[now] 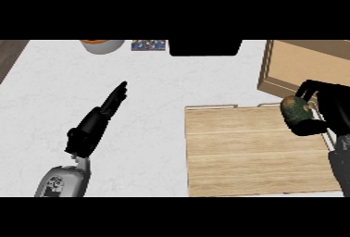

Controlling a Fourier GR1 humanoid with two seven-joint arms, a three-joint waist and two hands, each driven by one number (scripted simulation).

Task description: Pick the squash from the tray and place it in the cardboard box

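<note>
Half of squash (295,111) hidden by curled right hand (335,110); left hand (96,122) straight-fingered.

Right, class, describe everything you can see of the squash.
The squash is oblong, dark green mottled with brown. It sits roughly upright in the right hand, whose fingers curl round it and hide its right side. It shows over the far right corner of the wooden tray, just short of the cardboard box.

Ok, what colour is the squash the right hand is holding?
The squash is mottled dark green with an orange-tan top, seen in the head view.
</note>
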